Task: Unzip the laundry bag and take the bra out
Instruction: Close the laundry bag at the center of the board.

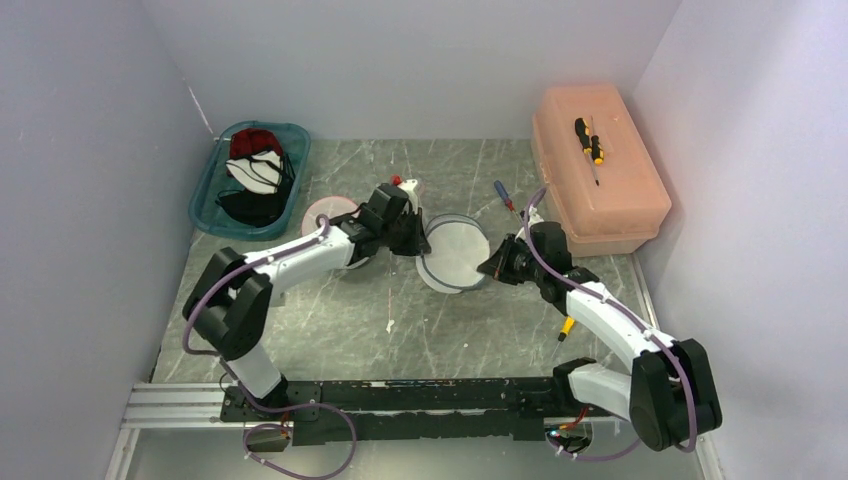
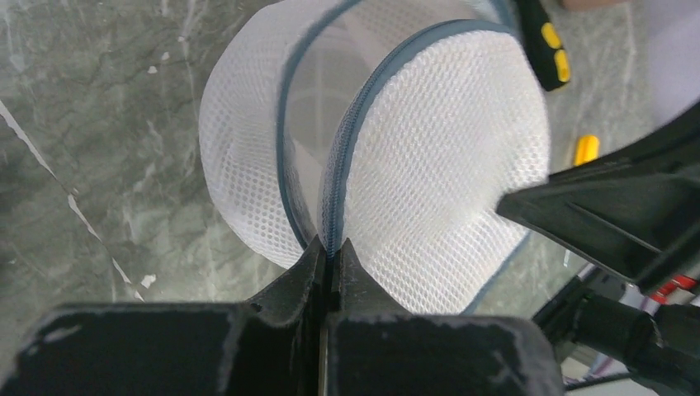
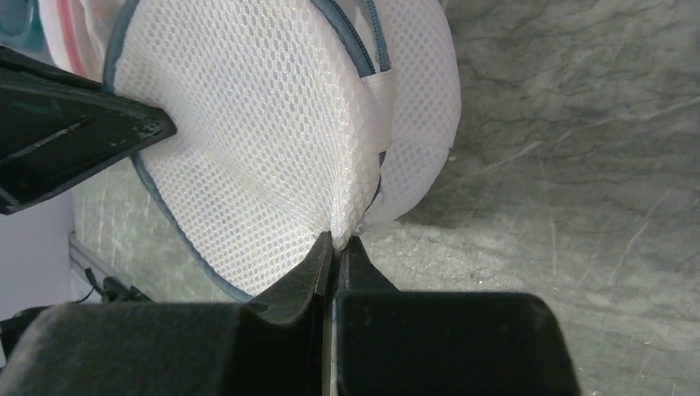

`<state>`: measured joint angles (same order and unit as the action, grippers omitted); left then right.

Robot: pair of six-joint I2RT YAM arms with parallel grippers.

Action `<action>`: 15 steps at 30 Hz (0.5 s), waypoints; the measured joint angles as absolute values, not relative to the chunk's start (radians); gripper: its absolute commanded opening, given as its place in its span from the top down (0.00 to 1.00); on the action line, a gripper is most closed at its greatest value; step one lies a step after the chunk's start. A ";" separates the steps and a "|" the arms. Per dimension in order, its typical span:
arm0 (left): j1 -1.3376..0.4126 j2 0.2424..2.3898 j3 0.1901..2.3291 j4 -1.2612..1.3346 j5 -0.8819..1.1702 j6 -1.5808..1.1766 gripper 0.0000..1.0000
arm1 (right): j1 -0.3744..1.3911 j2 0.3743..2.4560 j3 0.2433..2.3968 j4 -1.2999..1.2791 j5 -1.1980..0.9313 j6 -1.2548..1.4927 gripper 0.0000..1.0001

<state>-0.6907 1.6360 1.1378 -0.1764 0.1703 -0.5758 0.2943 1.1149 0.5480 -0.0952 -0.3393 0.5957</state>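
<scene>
both fingers (image 2: 290, 287) pinch laundry bag (image 2: 446, 157) | zipper (image 2: 353, 148) wrist-only, seemingly parted

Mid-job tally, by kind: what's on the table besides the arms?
Mesh laundry bags: 2, held bag and pink-trimmed bag
Teal bin: 1
Toolbox: 1
Screwdrivers: 4, two lid screwdrivers, blue screwdriver, yellow screwdriver
Total: 8

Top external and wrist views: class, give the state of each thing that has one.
laundry bag: pinched from both sides, zip unclear
left gripper: shut on laundry bag at zip
right gripper: shut on laundry bag's other edge
orange box: lid closed, screwdrivers on top
teal bin: holds garments
</scene>
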 measured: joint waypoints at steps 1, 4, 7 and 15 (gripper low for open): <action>-0.691 1.655 1.145 -0.176 0.160 -0.572 0.97 | 0.295 1.121 0.548 -0.090 -0.329 0.598 1.00; -0.691 1.702 1.163 -0.168 0.133 -0.561 0.97 | 0.302 1.143 0.548 -0.070 -0.305 0.606 1.00; -0.692 1.733 1.172 -0.152 0.101 -0.551 0.97 | 0.313 1.177 0.548 -0.046 -0.279 0.614 1.00; -0.696 1.850 1.238 -0.141 0.045 -0.534 0.84 | 0.323 1.278 0.541 0.027 -0.226 0.644 1.00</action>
